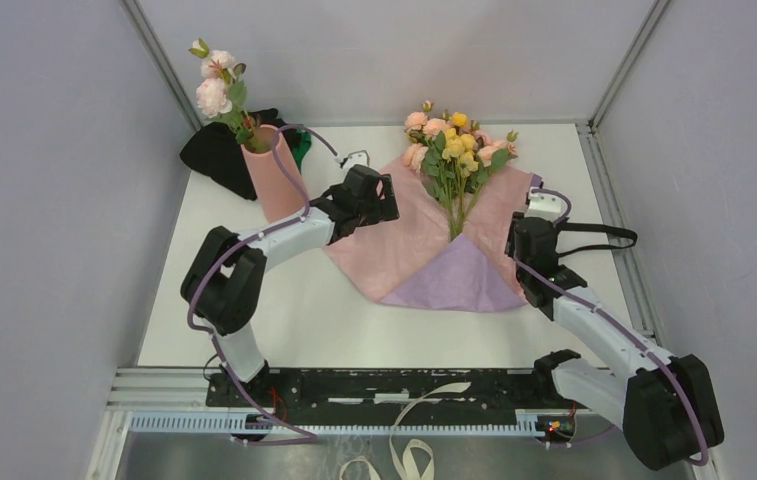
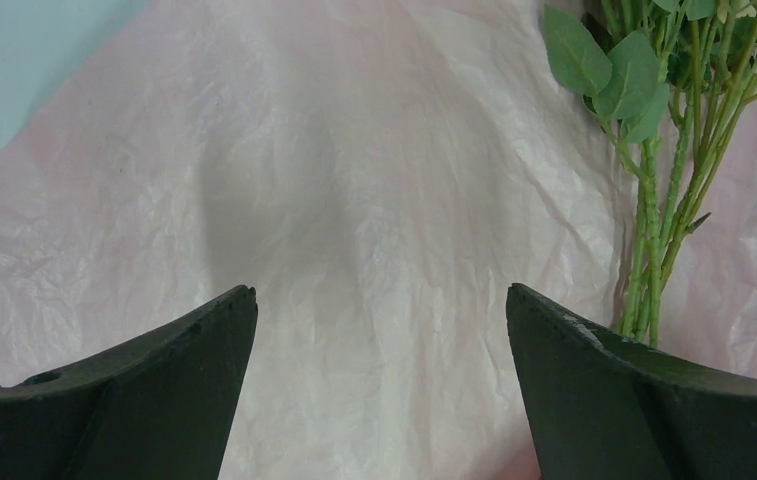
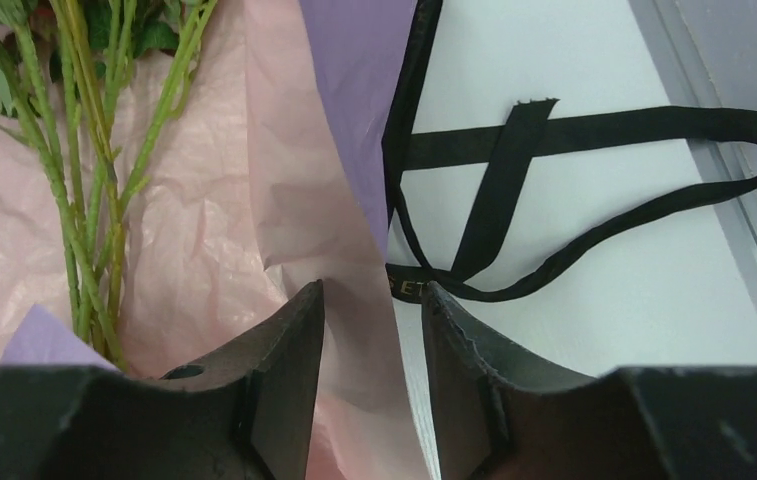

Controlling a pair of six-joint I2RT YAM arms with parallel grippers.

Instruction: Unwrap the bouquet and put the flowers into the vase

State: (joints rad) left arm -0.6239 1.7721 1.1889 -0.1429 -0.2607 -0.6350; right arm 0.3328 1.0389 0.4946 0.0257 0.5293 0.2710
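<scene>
Several peach and yellow flowers, paper mostly open, front corner still folded over

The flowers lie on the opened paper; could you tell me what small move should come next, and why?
Probably slide the left end effector right over the stems and close. Its jaws stand open above bare paper, the stems lie loose to their right, and the vase stands on that arm's side.
</scene>
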